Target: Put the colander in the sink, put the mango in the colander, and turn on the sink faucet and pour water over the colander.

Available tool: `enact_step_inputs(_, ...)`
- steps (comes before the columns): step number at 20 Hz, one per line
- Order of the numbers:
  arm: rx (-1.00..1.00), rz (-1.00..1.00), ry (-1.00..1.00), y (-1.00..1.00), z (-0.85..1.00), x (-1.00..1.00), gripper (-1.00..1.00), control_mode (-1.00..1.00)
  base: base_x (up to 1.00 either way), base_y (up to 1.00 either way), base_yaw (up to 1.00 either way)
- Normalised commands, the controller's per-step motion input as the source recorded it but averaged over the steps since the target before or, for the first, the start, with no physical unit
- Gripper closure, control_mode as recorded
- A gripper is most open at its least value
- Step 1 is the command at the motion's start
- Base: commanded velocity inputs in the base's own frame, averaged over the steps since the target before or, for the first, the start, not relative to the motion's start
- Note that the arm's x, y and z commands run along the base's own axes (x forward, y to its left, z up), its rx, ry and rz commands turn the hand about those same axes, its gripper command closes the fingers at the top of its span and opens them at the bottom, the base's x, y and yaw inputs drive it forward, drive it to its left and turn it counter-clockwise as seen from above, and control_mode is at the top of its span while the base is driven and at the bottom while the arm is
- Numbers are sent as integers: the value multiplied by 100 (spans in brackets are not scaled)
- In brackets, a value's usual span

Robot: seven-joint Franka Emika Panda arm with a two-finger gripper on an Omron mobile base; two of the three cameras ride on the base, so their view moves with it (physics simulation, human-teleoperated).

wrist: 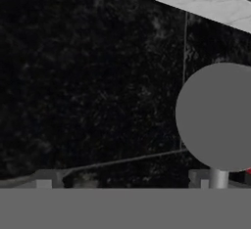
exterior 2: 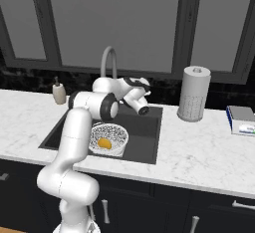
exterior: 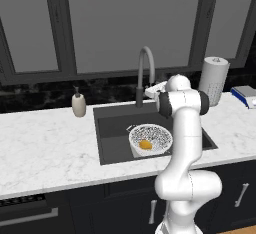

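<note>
Mango (exterior: 145,144) sits in the colander (exterior: 150,138) in the sink (exterior: 112,133). Tool (wrist: 127,178) looks spread, right up beside the sink faucet (exterior: 144,73) base, lever presumably just beside it.

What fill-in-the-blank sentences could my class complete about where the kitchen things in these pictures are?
1. The mango lies inside the ____.
2. The colander stands in the ____.
3. The paper towel roll stands on the counter, upright and to the ____ of the sink.
4. The soap bottle stands to the ____ of the sink faucet.

Missing words: colander, sink, right, left.
</note>
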Motion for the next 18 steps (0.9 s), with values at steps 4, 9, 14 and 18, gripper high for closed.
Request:
enact_step_inputs(4,2,-6,0,-18,-3,37,-100,-100,0,0,0)
enact_step_inputs(9,3,-9,0,-20,0,36,100,-100,0,0,0)
enact_step_inputs(14,8,-13,0,-53,-1,43,100,-100,0,0,0)
enact_step_inputs(18,11,-15,0,-82,0,54,100,-100,0,0,0)
